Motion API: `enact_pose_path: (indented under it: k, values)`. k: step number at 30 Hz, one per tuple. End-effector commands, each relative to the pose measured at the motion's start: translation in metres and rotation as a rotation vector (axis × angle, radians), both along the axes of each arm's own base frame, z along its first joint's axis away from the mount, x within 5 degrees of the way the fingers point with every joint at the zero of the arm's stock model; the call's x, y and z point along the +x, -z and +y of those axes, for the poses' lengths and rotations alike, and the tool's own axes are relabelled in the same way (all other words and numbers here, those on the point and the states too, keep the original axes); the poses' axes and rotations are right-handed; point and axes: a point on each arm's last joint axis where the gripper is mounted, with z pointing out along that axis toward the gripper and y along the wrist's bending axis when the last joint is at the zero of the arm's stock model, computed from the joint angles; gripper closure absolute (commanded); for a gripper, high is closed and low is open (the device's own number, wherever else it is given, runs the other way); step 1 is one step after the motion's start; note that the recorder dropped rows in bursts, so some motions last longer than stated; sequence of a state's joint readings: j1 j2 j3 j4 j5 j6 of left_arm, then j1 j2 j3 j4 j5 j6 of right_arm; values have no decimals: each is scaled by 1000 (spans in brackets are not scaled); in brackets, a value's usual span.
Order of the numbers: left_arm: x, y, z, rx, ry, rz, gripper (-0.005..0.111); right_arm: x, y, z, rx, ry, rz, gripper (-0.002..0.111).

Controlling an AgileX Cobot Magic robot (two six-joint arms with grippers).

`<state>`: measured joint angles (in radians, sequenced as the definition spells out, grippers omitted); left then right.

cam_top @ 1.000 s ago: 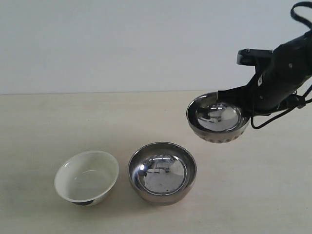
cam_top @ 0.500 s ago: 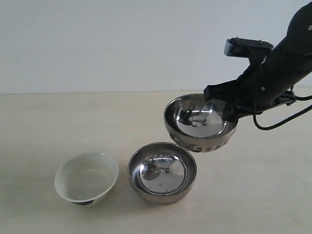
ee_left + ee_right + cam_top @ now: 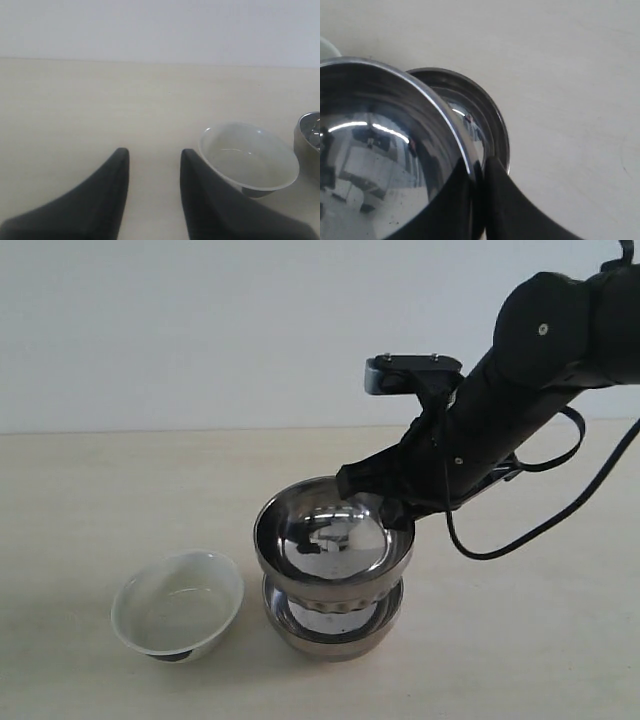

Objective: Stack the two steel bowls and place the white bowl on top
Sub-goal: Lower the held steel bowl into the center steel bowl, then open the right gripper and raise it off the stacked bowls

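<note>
My right gripper [image 3: 392, 506] [image 3: 479, 167] is shut on the rim of the dimpled steel bowl [image 3: 332, 538] [image 3: 375, 150], one finger inside and one outside. That bowl hangs just above the smooth steel bowl [image 3: 335, 630] [image 3: 487, 117], which rests on the table directly below it. The white bowl [image 3: 178, 605] [image 3: 248, 159] stands on the table to the left of the pair. My left gripper [image 3: 151, 155] is open with nothing between its fingers, well above the table and back from the white bowl; it does not show in the exterior view.
The pale wooden table [image 3: 90, 500] meets a plain white wall [image 3: 200, 330] behind. A black cable [image 3: 540, 525] loops from the right arm above the table on the right.
My right arm has carried the dimpled steel bowl leftward and down, from the upper right to just over the smooth steel bowl. The white bowl has stayed where it was.
</note>
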<state>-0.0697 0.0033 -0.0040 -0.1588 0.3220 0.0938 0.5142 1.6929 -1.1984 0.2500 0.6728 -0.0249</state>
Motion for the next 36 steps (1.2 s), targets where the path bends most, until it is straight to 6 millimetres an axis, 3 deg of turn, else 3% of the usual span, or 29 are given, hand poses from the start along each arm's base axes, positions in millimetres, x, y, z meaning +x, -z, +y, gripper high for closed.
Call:
enact_pose_path:
  k: [1, 20, 36]
  values:
    - [0, 1, 0, 1, -3, -6, 74, 7, 11, 5, 3, 6, -13, 108]
    - [0, 1, 0, 1, -3, -6, 74, 17, 45, 10, -33, 7, 32, 108]
    - [0, 1, 0, 1, -3, -6, 74, 20, 45, 11, -32, -4, -1, 108]
